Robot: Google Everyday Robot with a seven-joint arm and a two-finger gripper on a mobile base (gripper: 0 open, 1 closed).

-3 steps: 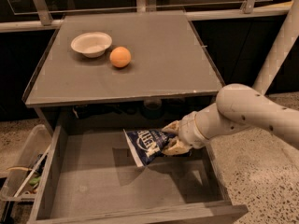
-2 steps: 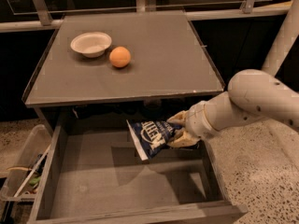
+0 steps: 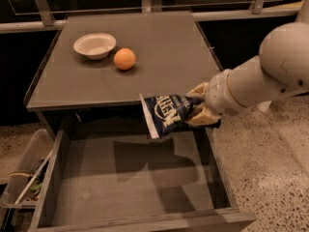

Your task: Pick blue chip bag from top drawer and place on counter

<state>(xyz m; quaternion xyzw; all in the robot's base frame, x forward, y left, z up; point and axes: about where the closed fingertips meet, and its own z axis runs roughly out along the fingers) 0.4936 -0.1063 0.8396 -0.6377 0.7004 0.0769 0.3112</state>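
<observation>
My gripper (image 3: pixel 199 106) is shut on the right end of the blue chip bag (image 3: pixel 166 113), a crinkled navy bag with white lettering and a white left edge. The bag hangs in the air above the open top drawer (image 3: pixel 130 178), at about the height of the counter's front edge, toward the drawer's right side. The drawer is pulled out and its grey bottom is bare, with the bag's shadow on it. The counter (image 3: pixel 159 57) lies just behind and above the bag. My white arm reaches in from the right.
A white bowl (image 3: pixel 94 45) and an orange (image 3: pixel 124 59) sit on the counter's left half. A clear plastic bin (image 3: pixel 24 173) with odds and ends stands on the floor left of the drawer. Speckled floor lies to the right.
My gripper has lifted the bag up out of the drawer, from near the drawer bottom to about counter-edge height, and moved slightly right.
</observation>
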